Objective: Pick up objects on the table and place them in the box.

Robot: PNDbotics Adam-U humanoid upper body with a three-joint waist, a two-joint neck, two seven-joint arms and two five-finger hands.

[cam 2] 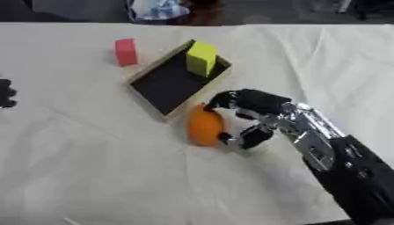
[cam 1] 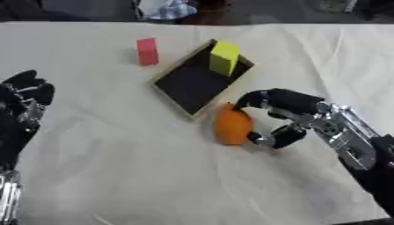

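Observation:
An orange fruit (cam 1: pixel 231 125) lies on the cloth just right of the near corner of the shallow black-bottomed box (cam 1: pixel 184 85). My right hand (cam 1: pixel 286 110) comes in from the right, with fingers curled over the orange's top and the thumb at its lower right side. A yellow block (cam 1: pixel 224 57) stands upright inside the box at its far end. Left of the box, a pink-red block (cam 1: pixel 147 51) stands on the table. My left hand (cam 1: pixel 24 94) hovers at the left edge, fingers relaxed and holding nothing.
A white cloth (cam 1: pixel 154 176) covers the table, with wrinkles across the near part. Some clutter (cam 1: pixel 165 9) sits beyond the table's far edge.

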